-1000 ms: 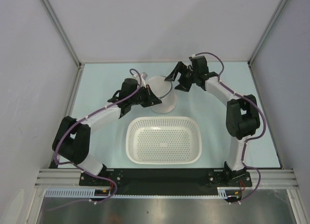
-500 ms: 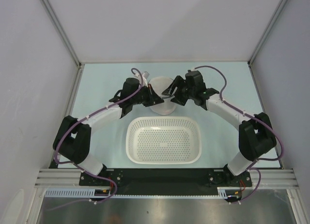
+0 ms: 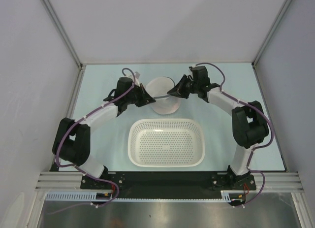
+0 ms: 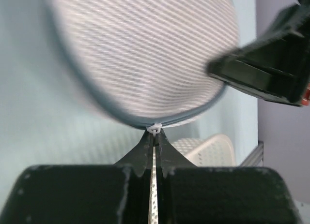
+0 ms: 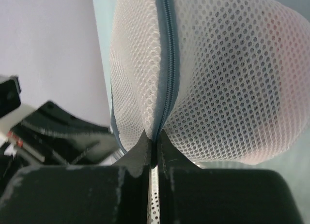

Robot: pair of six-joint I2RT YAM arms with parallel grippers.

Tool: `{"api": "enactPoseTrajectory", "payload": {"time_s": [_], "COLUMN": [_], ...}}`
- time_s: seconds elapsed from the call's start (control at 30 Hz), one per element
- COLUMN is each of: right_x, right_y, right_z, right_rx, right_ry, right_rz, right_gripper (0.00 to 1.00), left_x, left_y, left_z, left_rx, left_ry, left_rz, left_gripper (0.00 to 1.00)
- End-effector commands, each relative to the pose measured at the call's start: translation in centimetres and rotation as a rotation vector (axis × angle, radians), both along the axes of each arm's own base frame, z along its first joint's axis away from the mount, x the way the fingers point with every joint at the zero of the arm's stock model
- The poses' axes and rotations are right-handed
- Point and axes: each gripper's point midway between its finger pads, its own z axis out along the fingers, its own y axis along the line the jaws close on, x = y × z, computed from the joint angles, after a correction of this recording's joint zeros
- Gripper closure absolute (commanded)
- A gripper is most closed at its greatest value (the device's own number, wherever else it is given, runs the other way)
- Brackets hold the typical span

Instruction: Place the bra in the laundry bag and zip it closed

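Your left claw point(image 4: 154, 133): jaws together, pinching the white zip pull point(image 4: 154, 128) at its tips, with the bag point(image 4: 145, 54) dead ahead. Your right claw point(image 5: 152, 138): clamped on the bag's rim, with the zip point(image 5: 168, 64) running straight away from its tips. Judgement: left arm draws the pull, right anchors.

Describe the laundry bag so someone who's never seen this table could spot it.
On the pale blue table, look beyond the white perforated basket, between the left gripper and right gripper. The laundry bag is the small round mesh pouch, pinched from both sides; unlike the rigid basket, it is soft with a grey-blue zip.
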Motion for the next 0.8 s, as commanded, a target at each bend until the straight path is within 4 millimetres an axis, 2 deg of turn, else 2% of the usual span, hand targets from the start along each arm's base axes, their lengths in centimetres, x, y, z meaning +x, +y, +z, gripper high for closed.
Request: {"api": "enactPoseTrajectory", "payload": {"time_s": [0.0, 0.03, 0.13, 0.17, 0.23, 0.3, 0.33, 0.37, 0.4, 0.43, 0.47, 0.5, 0.53, 0.57, 0.6, 0.7, 0.77], "right_x": [0.8, 1.3, 2.4, 2.8, 4.0, 4.6, 4.6, 4.6, 4.4, 4.1, 3.3, 2.5, 2.4, 1.7, 0.5, -1.2, -2.0], "right_y": [0.4, 0.6, 1.0, 1.1, 1.5, 2.0, 1.8, 2.0, 1.6, 0.5, -0.2, -0.8, -2.0, -2.9, -3.8, -5.9, -5.4], "right_z": [1.5, 2.2, 2.4, 2.6, 2.8, 2.8, 1.8, 2.4, 1.9, 2.5, 1.3, 1.1, 0.8, 2.6, 1.1, 1.6, 2.1], "right_rx": [0.066, 0.073, 0.07, 0.067, 0.058, 0.046, 0.014, 0.0, -0.029, -0.08, -0.12, -0.147, -0.194, -0.198, -0.23, -0.273, -0.241], "right_ry": [-0.1, -0.129, -0.162, -0.173, -0.189, -0.169, -0.118, -0.11, -0.075, -0.069, -0.039, -0.027, -0.029, -0.061, -0.03, -0.034, -0.045], "right_rz": [0.187, 0.201, 0.223, 0.219, 0.203, 0.183, 0.157, 0.146, 0.12, 0.063, 0.034, -0.002, -0.07, -0.109, -0.129, -0.215, -0.223], "right_gripper": [1.0, 1.0, 1.0, 1.0, 1.0, 0.83, 0.59, 0.5, 0.42, 0.27, 0.22, 0.16, 0.07, 0.02, 0.01, 0.0, 0.01], "left_x": [2.7, 2.9, 2.3, 2.4, 0.9, 0.0, -0.5, -1.1, -1.3, -1.3, -1.6, -1.5, -1.4, -1.4, -1.3, -1.4, -1.3], "left_y": [4.8, 4.9, 4.7, 4.1, 2.3, 0.0, -0.8, -2.2, -2.9, -3.3, -4.0, -4.2, -4.4, -4.7, -5.0, -5.6, -5.8], "left_z": [1.9, 1.9, 2.2, 2.8, 3.3, 4.6, 4.9, 5.5, 5.9, 6.1, 6.1, 6.3, 6.2, 6.2, 6.1, 5.9, 5.6], "left_rx": [0.036, 0.036, 0.033, -0.002, -0.064, -0.097, -0.106, -0.133, -0.146, -0.15, -0.153, -0.153, -0.149, -0.154, -0.154, -0.161, -0.161], "left_ry": [-0.038, -0.04, -0.047, -0.07, -0.066, -0.1, -0.104, -0.115, -0.119, -0.122, -0.117, -0.122, -0.121, -0.118, -0.114, -0.105, -0.101], "left_rz": [0.135, 0.136, 0.102, 0.076, -0.012, -0.076, -0.093, -0.117, -0.124, -0.119, -0.124, -0.119, -0.112, -0.112, -0.115, -0.123, -0.129], "left_gripper": [1.0, 1.0, 1.0, 1.0, 1.0, 1.0, 1.0, 1.0, 1.0, 1.0, 1.0, 1.0, 1.0, 1.0, 1.0, 1.0, 1.0]}}
